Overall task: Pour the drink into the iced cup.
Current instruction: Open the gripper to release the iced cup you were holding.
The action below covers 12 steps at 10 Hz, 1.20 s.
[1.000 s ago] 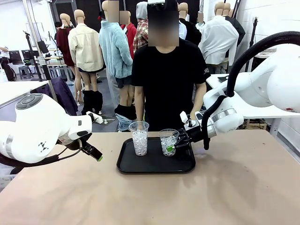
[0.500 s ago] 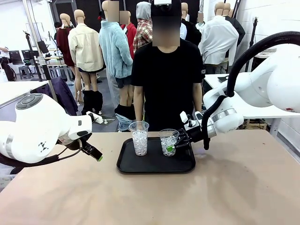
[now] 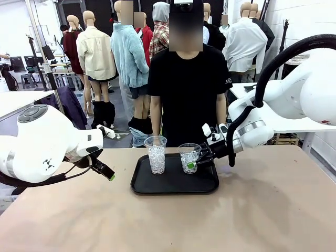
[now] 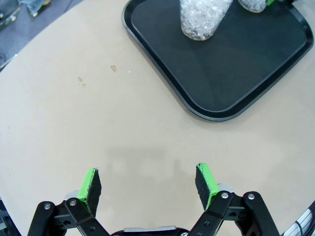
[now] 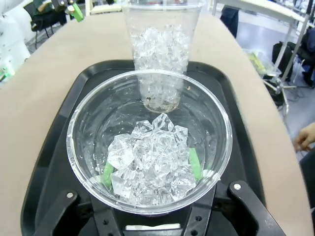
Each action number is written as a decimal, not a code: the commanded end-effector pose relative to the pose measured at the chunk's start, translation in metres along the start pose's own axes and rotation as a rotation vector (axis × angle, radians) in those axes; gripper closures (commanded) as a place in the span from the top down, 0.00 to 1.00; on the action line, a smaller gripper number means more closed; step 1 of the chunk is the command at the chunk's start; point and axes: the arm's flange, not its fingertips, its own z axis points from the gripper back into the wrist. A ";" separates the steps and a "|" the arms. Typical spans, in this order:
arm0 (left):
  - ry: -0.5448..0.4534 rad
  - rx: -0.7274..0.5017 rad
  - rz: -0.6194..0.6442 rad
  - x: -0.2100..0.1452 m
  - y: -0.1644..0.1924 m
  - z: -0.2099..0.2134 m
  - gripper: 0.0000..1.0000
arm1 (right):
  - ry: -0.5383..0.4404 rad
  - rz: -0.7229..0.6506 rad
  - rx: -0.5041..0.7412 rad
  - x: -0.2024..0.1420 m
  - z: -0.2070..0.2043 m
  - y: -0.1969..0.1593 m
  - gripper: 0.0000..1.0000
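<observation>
Clasping 1 iced cup [image 3: 188,155] of 2 on the tray [image 3: 157,187], the right gripper [image 3: 195,164] starts to lift it; the left gripper [image 4: 147,183] hangs spread, empty; pouring next likely needs the drink fetched.

Tan tabletop [image 3: 273,210], white table [image 3: 16,100] at far left, grey floor [image 3: 121,118], white wall [image 3: 310,21] right.

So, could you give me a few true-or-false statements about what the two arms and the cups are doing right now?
1. Both the taller cup and the shorter cup hold ice. True.
2. The right end effector is closed around the shorter cup. True.
3. The left end effector grips the taller cup. False: it hangs open above the bare table, beside the tray.
4. The shorter cup holds dark drink. False: just ice.
</observation>
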 end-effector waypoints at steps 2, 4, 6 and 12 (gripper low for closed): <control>-0.002 0.000 0.004 0.000 0.002 0.001 1.00 | -0.027 0.036 -0.024 0.039 0.048 0.015 0.62; -0.002 0.000 0.004 0.000 0.002 0.001 1.00 | -0.047 0.040 -0.043 0.059 0.086 0.013 0.62; -0.002 0.000 0.004 0.000 0.002 0.001 1.00 | -0.076 0.046 -0.059 0.073 0.112 0.003 0.62; -0.002 0.000 0.004 0.000 0.002 0.001 1.00 | -0.055 0.047 -0.091 0.073 0.132 -0.001 0.62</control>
